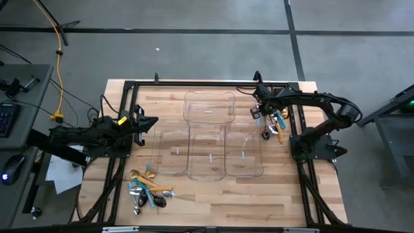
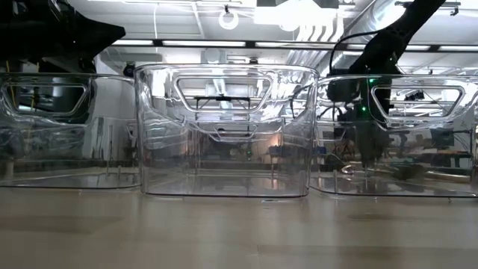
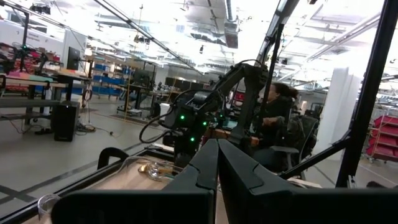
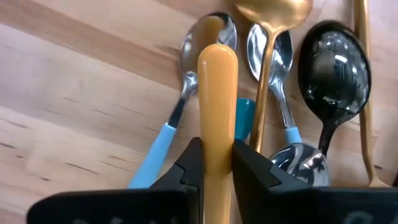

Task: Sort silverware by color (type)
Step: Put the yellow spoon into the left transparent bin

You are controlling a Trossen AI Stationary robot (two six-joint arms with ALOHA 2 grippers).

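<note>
Silverware lies in two heaps on the wooden table. One heap (image 1: 274,123) is at the far right, with light-blue-handled spoons (image 4: 186,68), a gold spoon (image 4: 272,18) and a dark spoon (image 4: 334,62). The other heap (image 1: 147,189) is near the front left. My right gripper (image 1: 262,118) points down over the far-right heap, shut on an orange-handled piece (image 4: 217,93). My left gripper (image 1: 154,123) waits shut at the table's left, above the surface, touching nothing. My right gripper pinches the orange handle (image 4: 217,134) between its two fingers (image 4: 189,165), a little back from the handle's rounded free end (image 4: 217,53). It comes steeply from above. The handle runs forward between the fingers, over the other spoons. The gripper hides the piece's other end.
Several clear plastic trays (image 1: 208,139) stand in the table's middle, one (image 1: 209,105) farther back than the rest; in the low view they fill the width (image 2: 224,131). A black frame (image 1: 301,129) borders the table. A person sits in the room beyond (image 3: 277,109).
</note>
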